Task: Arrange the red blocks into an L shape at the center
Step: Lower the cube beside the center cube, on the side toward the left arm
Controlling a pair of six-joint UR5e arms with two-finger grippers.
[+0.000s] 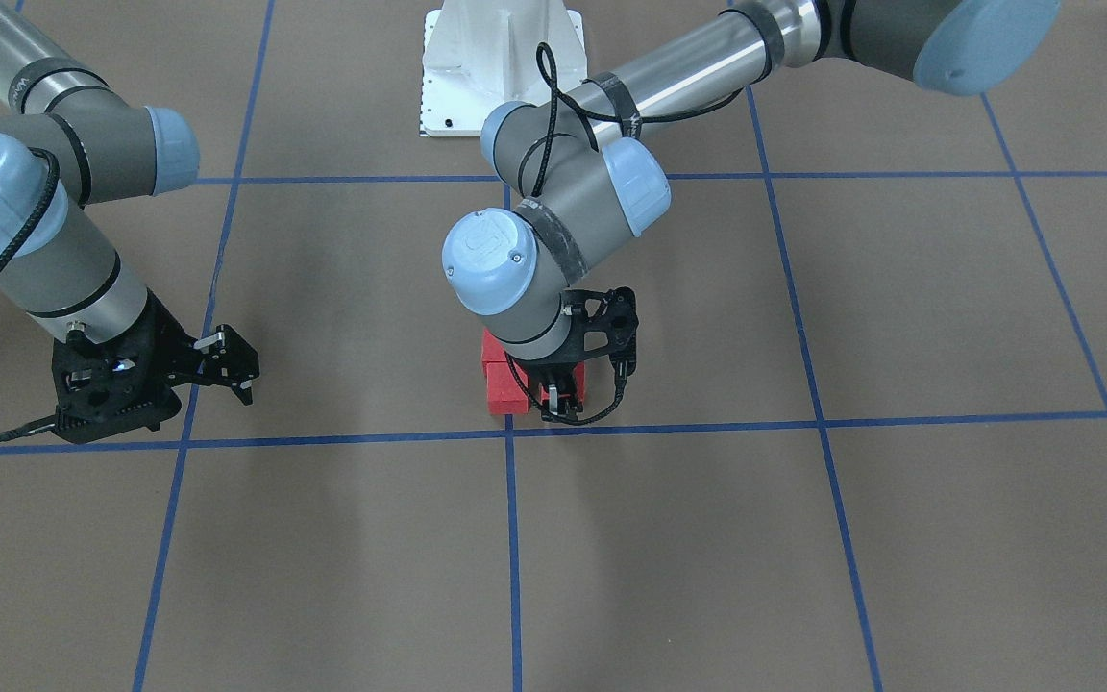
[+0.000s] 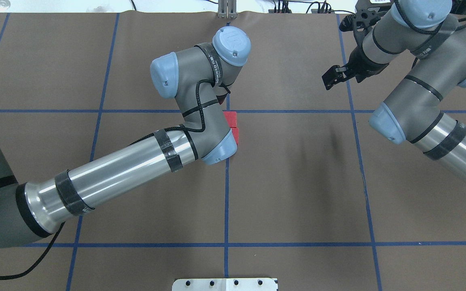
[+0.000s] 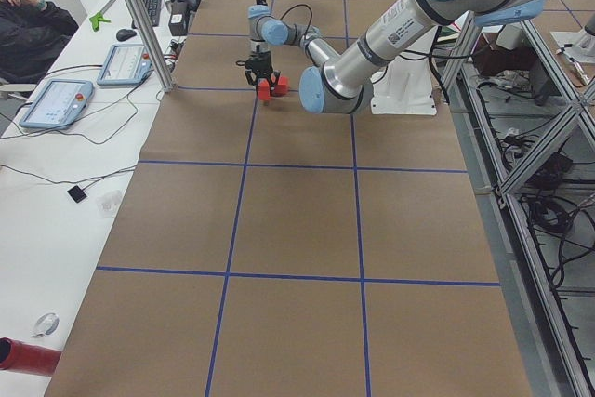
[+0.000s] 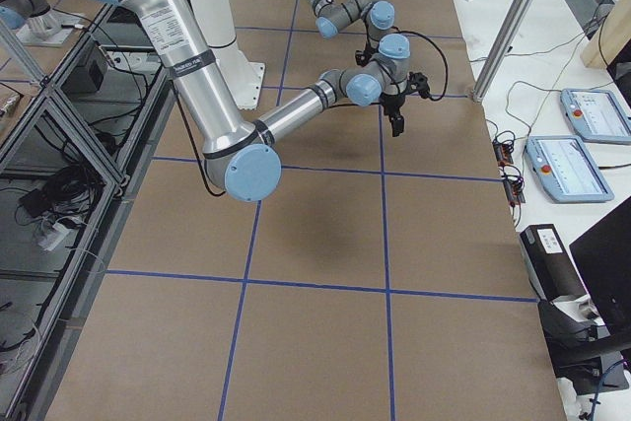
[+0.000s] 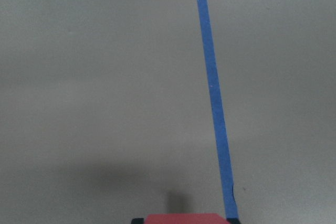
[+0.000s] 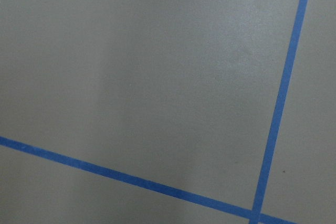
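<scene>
The brown floor is ruled into big squares by blue tape lines, and the middle crossing lies in front of the white base plate. The left arm reaches in low across the floor and bends its wrist down over that crossing. The right arm is folded well off to the side, above another line.

The right gripper hangs over bare floor, its fingers parted with nothing between them. The left gripper points down at a slight tilt, just beside the crossing on the robot's side of the cross line.

Two of the red blocks sit touching, one behind the other, right by the crossing. A third red block shows at the bottom edge of the left wrist view with dark fingertips at either side, so the left gripper seems closed on it, though the wrist hides most of the grip in the wider views
</scene>
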